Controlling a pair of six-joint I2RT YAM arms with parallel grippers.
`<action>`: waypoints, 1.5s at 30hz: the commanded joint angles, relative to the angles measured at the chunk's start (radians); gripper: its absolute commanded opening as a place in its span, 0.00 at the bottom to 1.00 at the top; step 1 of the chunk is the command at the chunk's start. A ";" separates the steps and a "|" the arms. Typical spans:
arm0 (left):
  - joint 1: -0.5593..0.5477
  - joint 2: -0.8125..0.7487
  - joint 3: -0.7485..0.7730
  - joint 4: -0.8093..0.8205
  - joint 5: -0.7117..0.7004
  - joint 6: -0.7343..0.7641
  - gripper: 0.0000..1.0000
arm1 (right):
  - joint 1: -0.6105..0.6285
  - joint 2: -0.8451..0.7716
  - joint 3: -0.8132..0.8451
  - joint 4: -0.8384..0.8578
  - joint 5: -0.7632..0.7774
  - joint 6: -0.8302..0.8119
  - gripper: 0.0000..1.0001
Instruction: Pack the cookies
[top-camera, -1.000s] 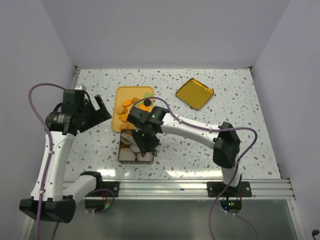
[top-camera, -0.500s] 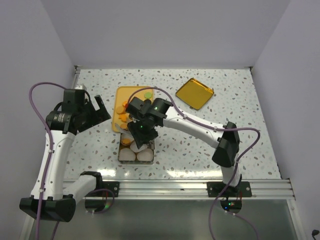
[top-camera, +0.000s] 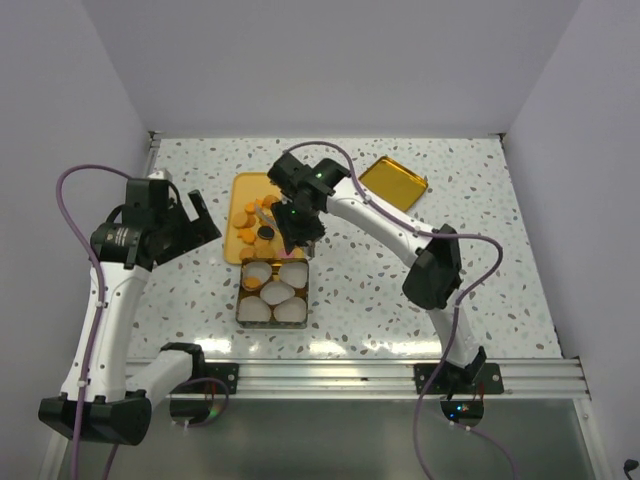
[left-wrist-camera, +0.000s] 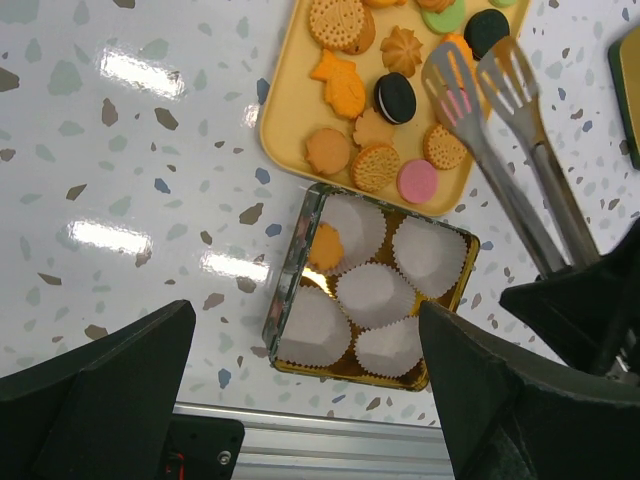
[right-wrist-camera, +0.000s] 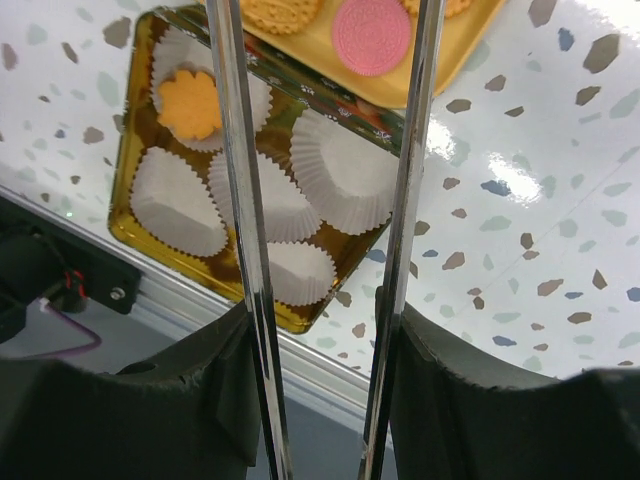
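Observation:
Several cookies (top-camera: 252, 215) in orange, tan, black, pink and green lie on a yellow tray (top-camera: 245, 185). In front of it stands a gold tin (top-camera: 243, 318) with white paper cups; one orange cookie (left-wrist-camera: 326, 247) lies in its far-left cup, also seen in the right wrist view (right-wrist-camera: 190, 103). My right gripper (top-camera: 300, 225) holds metal tongs (left-wrist-camera: 500, 130), whose open, empty tips hover over the tray's right side. My left gripper (top-camera: 195, 225) is open and empty, held high to the left of the tray and tin.
The tin's gold lid (top-camera: 392, 184) lies at the back right. A metal rail runs along the table's near edge, just in front of the tin. Walls close in the table on three sides.
My right arm has swung from over the tin back and away to the tray, uncovering the tin with the orange cookie in it. The left arm has not moved.

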 joint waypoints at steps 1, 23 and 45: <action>0.007 -0.017 0.022 0.007 -0.009 0.023 1.00 | 0.020 0.024 -0.017 -0.013 -0.024 -0.020 0.48; 0.009 -0.017 0.029 -0.018 -0.036 0.042 1.00 | 0.020 0.110 -0.075 0.047 -0.085 0.003 0.47; 0.007 0.012 0.037 -0.001 -0.042 0.037 1.00 | -0.009 0.086 0.028 -0.014 -0.050 -0.020 0.36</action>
